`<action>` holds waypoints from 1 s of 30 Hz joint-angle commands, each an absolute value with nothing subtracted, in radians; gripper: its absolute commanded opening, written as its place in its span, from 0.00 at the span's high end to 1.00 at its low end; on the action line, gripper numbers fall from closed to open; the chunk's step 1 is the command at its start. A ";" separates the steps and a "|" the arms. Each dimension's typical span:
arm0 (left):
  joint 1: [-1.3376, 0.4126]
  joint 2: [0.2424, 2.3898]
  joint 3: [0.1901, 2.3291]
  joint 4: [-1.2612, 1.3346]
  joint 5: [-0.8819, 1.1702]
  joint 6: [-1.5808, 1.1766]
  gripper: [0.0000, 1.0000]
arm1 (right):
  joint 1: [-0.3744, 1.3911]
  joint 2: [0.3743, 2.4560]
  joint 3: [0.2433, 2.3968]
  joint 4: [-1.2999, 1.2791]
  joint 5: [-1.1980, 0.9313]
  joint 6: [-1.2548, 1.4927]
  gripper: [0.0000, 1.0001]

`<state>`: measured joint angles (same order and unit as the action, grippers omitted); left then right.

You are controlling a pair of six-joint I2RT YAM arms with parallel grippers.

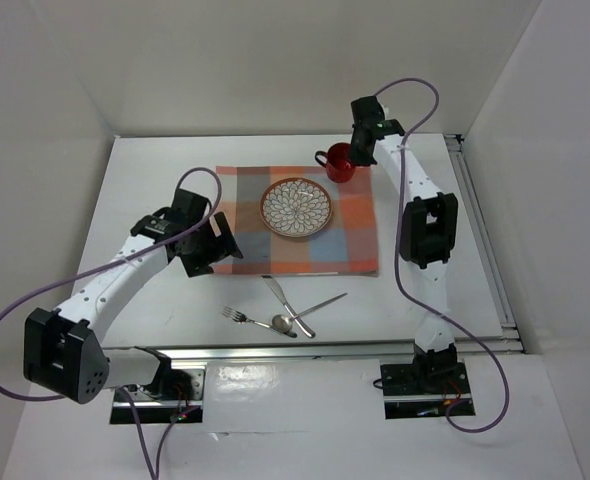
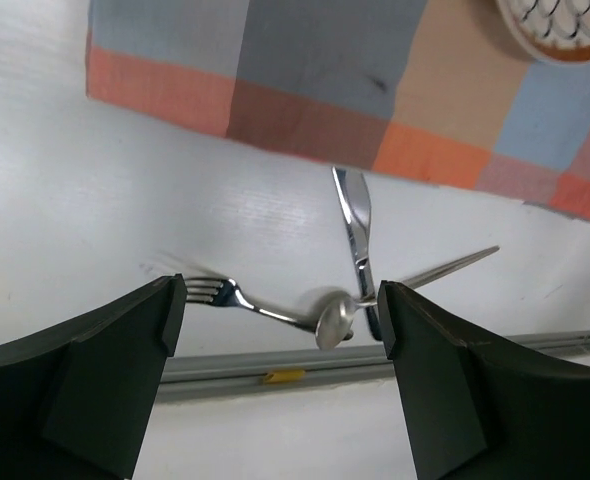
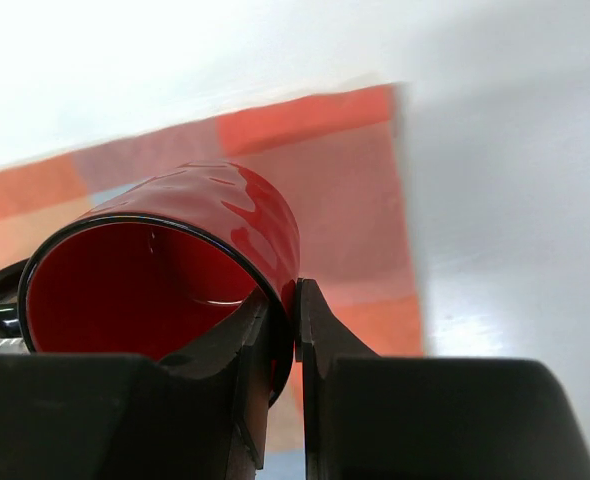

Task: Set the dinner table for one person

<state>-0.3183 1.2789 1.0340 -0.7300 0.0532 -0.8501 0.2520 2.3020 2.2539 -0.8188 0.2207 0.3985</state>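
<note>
Pinching rim of red mug (image 3: 237, 215), right pincer (image 3: 296, 330) is clamped tight. Left pincer (image 2: 283, 305) spread wide, empty, above white tabletop (image 2: 115, 200); fork (image 2: 220, 293), spoon (image 2: 335, 321), knife (image 2: 355, 220) lie just ahead.

place: robotics lab | evidence: plain white booth walls (image 1: 275, 60); arm bases (image 1: 160, 385) bolted on rail (image 1: 355, 350)

You see the plate (image 2: 565, 28) cut off at upper right; the mug (image 3: 237, 212) loses its handle at left edge.
</note>
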 commanded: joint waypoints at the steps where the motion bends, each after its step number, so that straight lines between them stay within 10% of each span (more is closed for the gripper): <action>1: -0.363 1.235 1.011 -0.736 0.035 -0.971 0.04 | 0.235 2.319 2.368 -0.828 0.181 0.408 1.00; 20: -0.509 1.335 1.011 -0.848 -0.021 -1.083 0.01 | 0.181 2.425 2.293 -0.779 0.242 0.419 0.98; 26: -0.509 1.335 0.954 -0.868 0.000 -1.126 0.01 | 0.181 2.416 2.293 -0.769 0.198 0.419 0.58; 30: -0.518 1.312 0.927 -0.881 0.020 -1.183 0.04 | 0.181 2.382 2.293 -0.769 0.189 0.410 0.12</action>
<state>-0.5106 1.3331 0.9421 -0.8410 0.0010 -1.1179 0.1852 2.4336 2.2833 -0.8082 0.2005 0.4110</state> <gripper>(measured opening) 0.974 0.838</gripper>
